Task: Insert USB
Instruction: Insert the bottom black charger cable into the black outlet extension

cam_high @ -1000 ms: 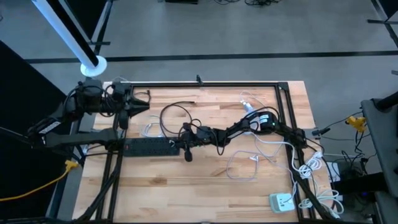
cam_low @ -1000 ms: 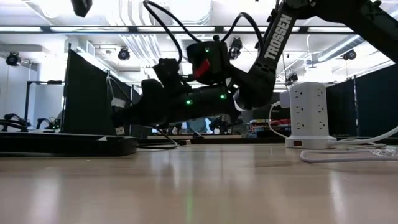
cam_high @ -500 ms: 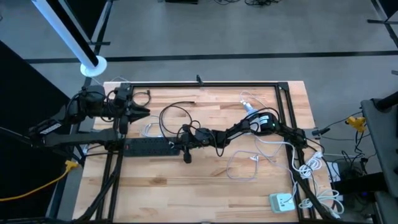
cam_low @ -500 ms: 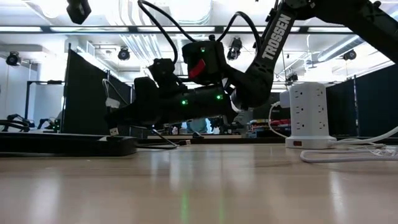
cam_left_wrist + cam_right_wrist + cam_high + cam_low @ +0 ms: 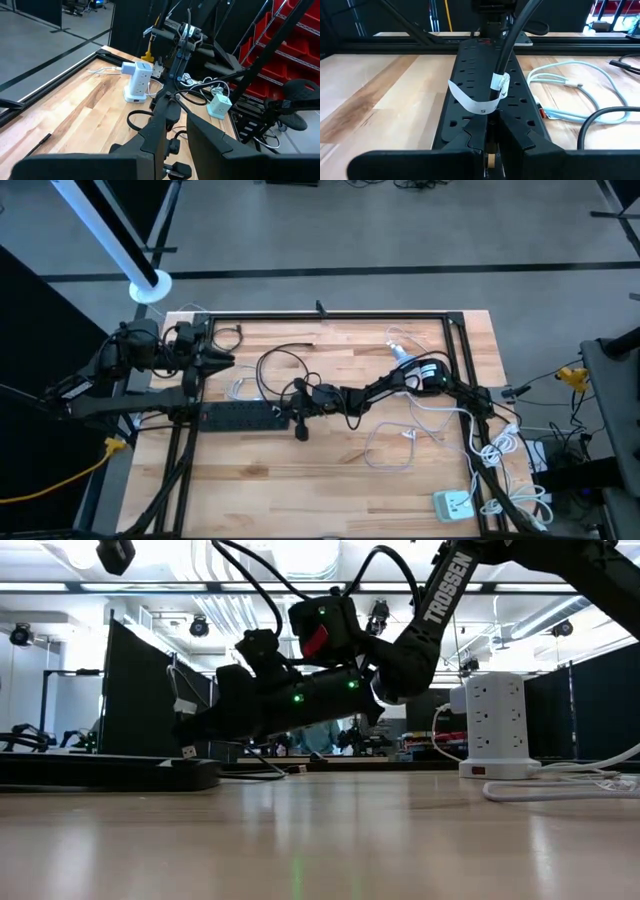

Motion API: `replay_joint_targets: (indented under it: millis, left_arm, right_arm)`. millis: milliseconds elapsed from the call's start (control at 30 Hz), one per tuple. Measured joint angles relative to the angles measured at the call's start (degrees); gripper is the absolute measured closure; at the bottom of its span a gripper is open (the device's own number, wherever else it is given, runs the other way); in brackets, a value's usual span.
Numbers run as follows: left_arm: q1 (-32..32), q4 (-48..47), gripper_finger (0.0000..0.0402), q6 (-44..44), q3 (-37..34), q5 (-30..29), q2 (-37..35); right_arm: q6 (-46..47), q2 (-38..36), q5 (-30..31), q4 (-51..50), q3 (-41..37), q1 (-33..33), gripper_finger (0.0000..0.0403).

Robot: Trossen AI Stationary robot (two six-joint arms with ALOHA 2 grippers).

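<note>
Your right gripper [image 5: 490, 150] has its fingers pressed nearly together on the USB cable [image 5: 508, 46]. The black cord rises from between them, with a white tag [image 5: 479, 104] looped round it. The gripper sits low over one end of the black strip [image 5: 470, 65], which runs straight away from it. In the low view a small metal plug [image 5: 188, 751] pokes down under the finger ends, just above the strip [image 5: 110, 772]; you can't tell there whether it touches.

From above, the right gripper [image 5: 298, 408] is near the middle of the table [image 5: 330, 475], at the strip's [image 5: 240, 415] right end, its arm stretched in from the right side. Your left gripper [image 5: 222, 360] hangs over the table's far left corner, well apart from the strip. Its fingers [image 5: 150, 142] stand a narrow gap apart with nothing between them.

The table is pale wood planks with a black frame [image 5: 330, 314] round it. A white socket tower [image 5: 399, 349] stands toward the far right. Loose white cables [image 5: 395, 448] lie on the near right, and a white adapter [image 5: 452, 505] lies at the near right corner. More white cable [image 5: 580, 82] lies just beside the strip.

Beyond the table you have grey floor, a white tube [image 5: 105, 235] slanting at the far left, dark panels [image 5: 140, 690], bright ceiling lights, and red bins [image 5: 295, 47] behind the right arm's side.
</note>
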Motion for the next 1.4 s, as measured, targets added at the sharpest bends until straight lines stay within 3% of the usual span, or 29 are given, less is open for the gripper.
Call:
replay_joint_targets:
  millis: [1167,1400]
  left_arm:
    - [0.0,-3.1,0.0336,0.9,-0.2,0.0,0.0]
    - [0.0,-3.2,0.0336,1.3,-0.8,0.0,0.2]
  right_arm:
    - [1.8,-0.3,0.9,-2.4,-2.5,1.7,0.0385]
    - [1.7,-0.1,1.3,1.6,-2.8,1.6,0.0385]
